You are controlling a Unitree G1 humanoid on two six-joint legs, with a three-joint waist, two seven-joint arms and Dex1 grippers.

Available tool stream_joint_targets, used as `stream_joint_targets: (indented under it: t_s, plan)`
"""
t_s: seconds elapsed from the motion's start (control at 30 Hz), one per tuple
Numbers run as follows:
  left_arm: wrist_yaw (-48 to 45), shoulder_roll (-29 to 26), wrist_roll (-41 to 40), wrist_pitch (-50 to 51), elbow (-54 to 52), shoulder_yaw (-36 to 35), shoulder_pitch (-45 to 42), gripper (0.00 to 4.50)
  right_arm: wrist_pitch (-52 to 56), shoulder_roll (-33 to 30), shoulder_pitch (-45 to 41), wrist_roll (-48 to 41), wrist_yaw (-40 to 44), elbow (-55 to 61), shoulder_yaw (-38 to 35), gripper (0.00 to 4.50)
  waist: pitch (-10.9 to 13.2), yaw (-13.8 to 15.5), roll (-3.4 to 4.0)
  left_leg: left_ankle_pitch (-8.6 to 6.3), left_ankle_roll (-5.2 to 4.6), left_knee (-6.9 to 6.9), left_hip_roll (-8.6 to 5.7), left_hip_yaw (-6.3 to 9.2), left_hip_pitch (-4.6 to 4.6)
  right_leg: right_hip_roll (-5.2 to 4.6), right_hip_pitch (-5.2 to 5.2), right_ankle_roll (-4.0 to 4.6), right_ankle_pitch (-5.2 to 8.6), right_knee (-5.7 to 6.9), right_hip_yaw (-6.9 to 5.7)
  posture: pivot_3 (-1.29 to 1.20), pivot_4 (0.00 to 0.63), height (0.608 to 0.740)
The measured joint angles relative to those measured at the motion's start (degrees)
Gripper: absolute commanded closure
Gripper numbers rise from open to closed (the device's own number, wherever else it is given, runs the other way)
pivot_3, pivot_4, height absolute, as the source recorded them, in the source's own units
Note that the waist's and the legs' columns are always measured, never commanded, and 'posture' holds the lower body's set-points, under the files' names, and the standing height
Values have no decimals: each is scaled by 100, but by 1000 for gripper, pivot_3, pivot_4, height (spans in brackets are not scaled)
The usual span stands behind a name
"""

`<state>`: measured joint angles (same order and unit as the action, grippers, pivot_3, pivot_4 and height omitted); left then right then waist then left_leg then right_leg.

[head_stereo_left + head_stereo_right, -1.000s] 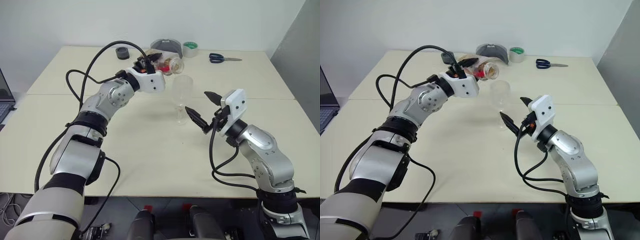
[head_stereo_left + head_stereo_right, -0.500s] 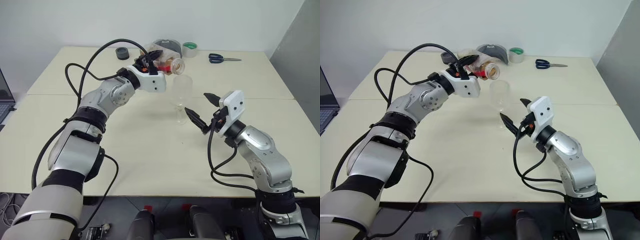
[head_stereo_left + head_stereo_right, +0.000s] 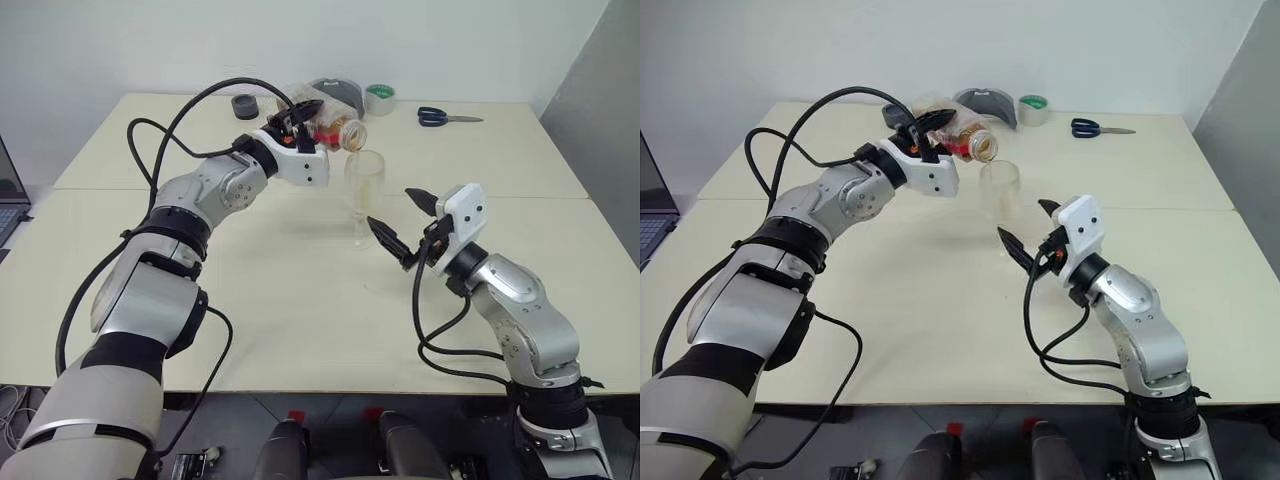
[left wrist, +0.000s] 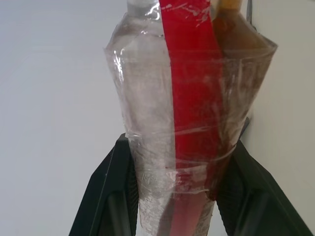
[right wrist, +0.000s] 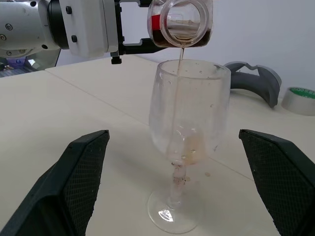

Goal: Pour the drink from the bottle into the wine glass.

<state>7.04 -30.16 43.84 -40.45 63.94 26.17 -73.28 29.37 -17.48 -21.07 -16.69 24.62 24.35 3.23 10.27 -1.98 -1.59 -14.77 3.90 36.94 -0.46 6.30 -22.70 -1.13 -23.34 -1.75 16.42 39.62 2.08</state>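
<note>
Pale cream table point(image 3: 250, 300) against a white wall is the setting, with the pour under way near its middle.

How to do it well: my judgement is that the tilt should be kept gentle so the stream stays thin and inside the rim, the mouth held just above the glass without touching it, and the bottle rolled back upright before the bowl fills high.

Start at the left gripper point(image 3: 930, 125): its jaws are clamped on the body of the bottle point(image 3: 965, 138), one black finger on each side of the clear plastic with the red label strip between them, as the left wrist view shows. The bottle is tipped over with its open mouth just above the rim of the wine glass point(image 5: 186, 132). A thin thread of the drink point(image 5: 178, 78) falls from the mouth into the bowl, and a little amber liquid has gathered at the bottom of it. The glass stands upright on its foot on the table.

The right gripper point(image 3: 400, 225) holds nothing; its jaws are spread wide, level with the glass and just beside it, not touching it.

Farther back on the table lie a roll of tape point(image 3: 379, 97) and scissors point(image 3: 445, 117).
</note>
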Motion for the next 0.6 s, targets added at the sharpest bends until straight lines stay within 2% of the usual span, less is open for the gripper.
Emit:
stream_joint_targets:
  t_s: [0.6]
  plan:
    - [254,-52,178,-5,188,173,-162,2816,-129,387,180,218,-395,1,137,0,0,-2,0,0,1,2,-1,-5,0,0,-8,0,0,13,5,0,150,740]
